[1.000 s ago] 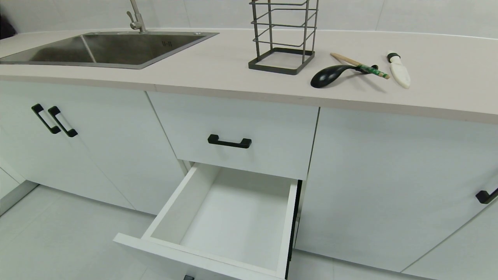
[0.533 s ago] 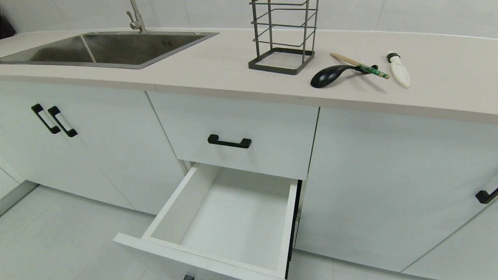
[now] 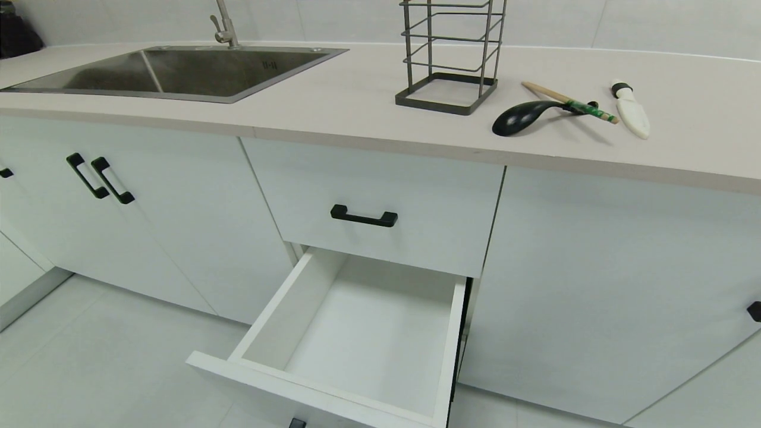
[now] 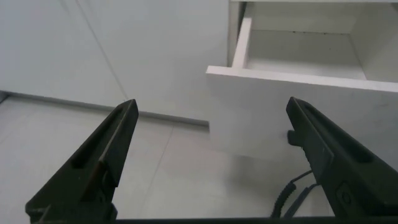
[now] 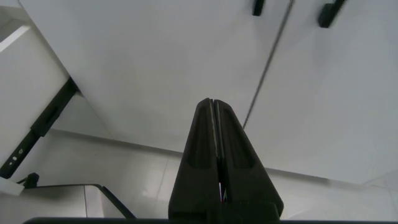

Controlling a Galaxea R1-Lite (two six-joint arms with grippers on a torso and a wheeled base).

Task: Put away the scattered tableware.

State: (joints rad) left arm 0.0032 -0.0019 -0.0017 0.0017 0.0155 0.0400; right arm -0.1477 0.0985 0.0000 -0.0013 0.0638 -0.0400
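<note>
Facing drawer (image 4: 280, 115) front edge, left hand (image 4: 211, 106) spread, right hand (image 5: 212, 104) closed

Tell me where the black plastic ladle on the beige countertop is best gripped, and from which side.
Probably the arched neck of the black ladle, just behind its bowl, from above with jaws across it. There the handle seems raised off the countertop; wooden chopsticks rest against its far end.

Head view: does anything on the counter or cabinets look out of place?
A black spoon, chopsticks crossing its handle, and a white utensil lie loose on the counter beside the wire rack. The lower drawer stands open. Nothing spilled or damaged.
</note>
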